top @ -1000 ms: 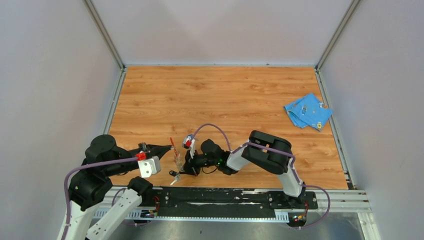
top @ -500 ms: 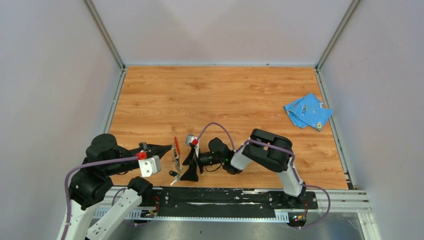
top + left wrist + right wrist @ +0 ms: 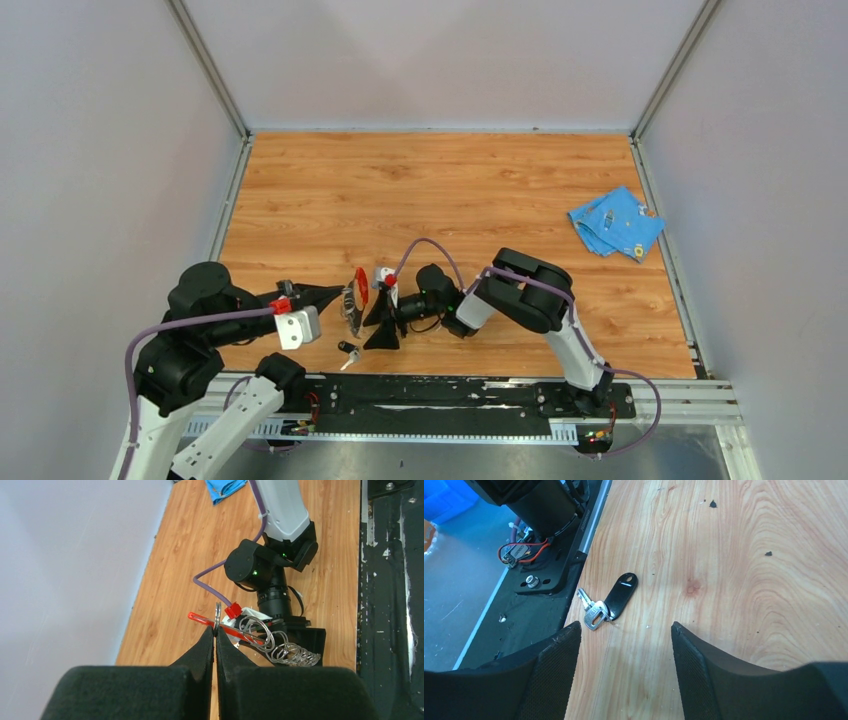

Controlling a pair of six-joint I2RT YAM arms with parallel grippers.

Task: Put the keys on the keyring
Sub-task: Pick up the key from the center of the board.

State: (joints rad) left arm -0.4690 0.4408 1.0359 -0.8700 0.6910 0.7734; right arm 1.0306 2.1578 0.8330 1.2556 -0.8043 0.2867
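Observation:
My left gripper (image 3: 343, 296) (image 3: 216, 631) is shut on the small metal ring of the keyring (image 3: 356, 296) (image 3: 218, 616), held above the table. Its red strap (image 3: 235, 633) and a silvery coil (image 3: 282, 650) trail toward the right arm. Facing it from the right, my right gripper (image 3: 381, 326) (image 3: 624, 636) is open with nothing between its fingers. The keys (image 3: 348, 349) (image 3: 610, 601) lie on the wood near the front edge, a black plastic head with silver metal beside it. They lie just beyond the right fingertips, untouched.
A crumpled blue cloth (image 3: 615, 222) (image 3: 225, 487) lies at the far right of the table. The black base rail (image 3: 430, 390) (image 3: 531, 610) runs along the front edge, close to the keys. A purple cable (image 3: 425, 248) arches over the right wrist.
My right gripper went from shut to open and drew back a little to the right. The keyring turned in the left grip, showing more of its red strap. The keys stayed put.

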